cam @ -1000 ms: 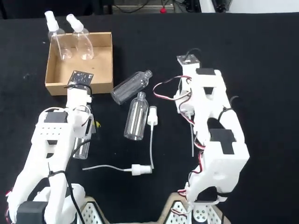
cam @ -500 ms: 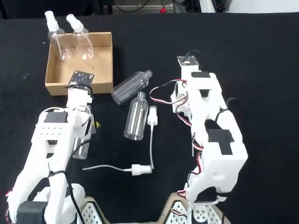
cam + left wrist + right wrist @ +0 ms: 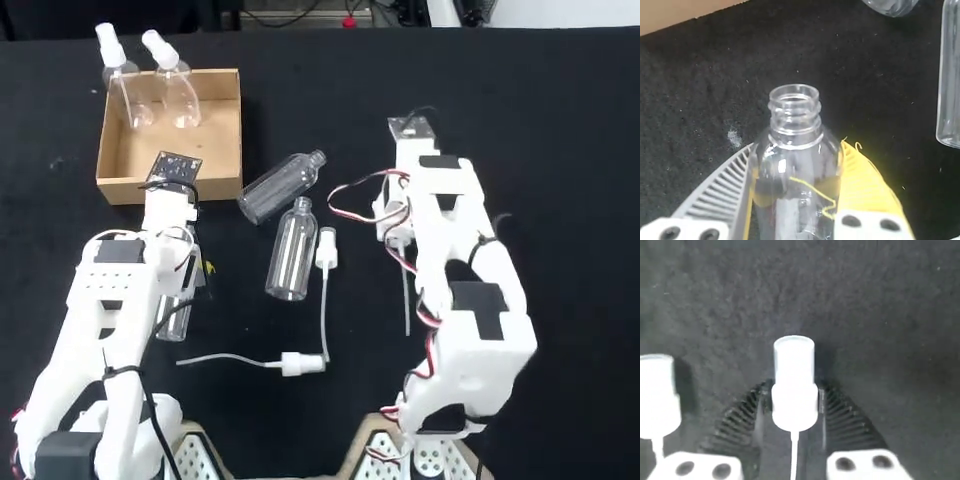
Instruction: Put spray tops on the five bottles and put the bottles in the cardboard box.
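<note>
Bottles, five, clear plastic. Two wear spray tops and lie side by side in the cardboard box (image 3: pixel 140 165) against its far wall: first capped bottle (image 3: pixel 130 100) and second capped bottle (image 3: pixel 178 98), with their white heads poking past the box's far rim. The third bottle (image 3: pixel 795 115) is uncapped and held by the left arm (image 3: pixel 110 300). The left jaws are closed on its shoulder, and the threaded neck stands clear of the tips, pointing toward the box. It sits just off the box's near wall. The fourth bottle (image 3: pixel 283 185), uncapped, lies on the black desk (image 3: pixel 560 120) just beside the box's near corner, neck pointing away from the box. The fifth bottle (image 3: pixel 292 250), uncapped, lies a little farther from the box. Its neck is up against the fourth bottle's side, touching or nearly so; hard to call from above. First loose spray top (image 3: pixel 326 250) lies just beside the fifth bottle on the side away from the box, its dip tube trailing farther off. Second loose spray top (image 3: pixel 300 363) lies well apart from the box, its tube running back toward the left arm. The right arm (image 3: pixel 460 270) is beyond the loose bottles from the box. The right jaws are clamped on the held spray top (image 3: pixel 794 370) at its collar, head past the tips, tube running back between them.
</note>
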`<state>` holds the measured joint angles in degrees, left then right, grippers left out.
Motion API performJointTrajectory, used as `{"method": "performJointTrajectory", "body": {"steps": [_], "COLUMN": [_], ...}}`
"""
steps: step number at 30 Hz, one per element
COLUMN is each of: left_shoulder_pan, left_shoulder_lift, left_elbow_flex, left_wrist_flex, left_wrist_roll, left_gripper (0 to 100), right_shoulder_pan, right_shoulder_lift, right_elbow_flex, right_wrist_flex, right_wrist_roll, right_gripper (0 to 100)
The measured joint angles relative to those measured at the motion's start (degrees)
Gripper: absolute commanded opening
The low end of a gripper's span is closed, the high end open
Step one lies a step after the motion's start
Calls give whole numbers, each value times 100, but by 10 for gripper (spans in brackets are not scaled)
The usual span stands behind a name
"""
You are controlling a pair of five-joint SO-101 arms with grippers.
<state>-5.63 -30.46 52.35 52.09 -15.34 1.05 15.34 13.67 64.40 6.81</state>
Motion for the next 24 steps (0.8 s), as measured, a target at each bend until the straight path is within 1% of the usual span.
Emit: {"method": "performJointTrajectory", "body": {"steps": [6, 8, 11, 17, 21, 24], "left_shoulder_pan": [0, 123, 360, 730, 976, 1099], "left_shoulder_lift": [0, 0, 0, -114, -782, -1609], "left_elbow_flex": [0, 0, -97, -360, -360, -123], "left_wrist_flex": [0, 0, 0, 0, 0, 0], "left_wrist_roll": [0, 9, 9, 273, 290, 316], "left_gripper": [98, 98, 98, 98, 98, 98], "right_shoulder_pan": [9, 9, 9, 9, 9, 9], "right_shoulder_lift": [-1046, -1398, -1873, -2356, -2391, -2391], "right_elbow_flex": [-642, -853, -1257, -2180, -2514, -2708], "right_wrist_flex": [879, 1046, 1231, 1371, 1371, 1371], "right_wrist_roll": [0, -35, -378, -1231, -1670, -2031], "right_gripper": [54, 54, 54, 54, 54, 54]}}
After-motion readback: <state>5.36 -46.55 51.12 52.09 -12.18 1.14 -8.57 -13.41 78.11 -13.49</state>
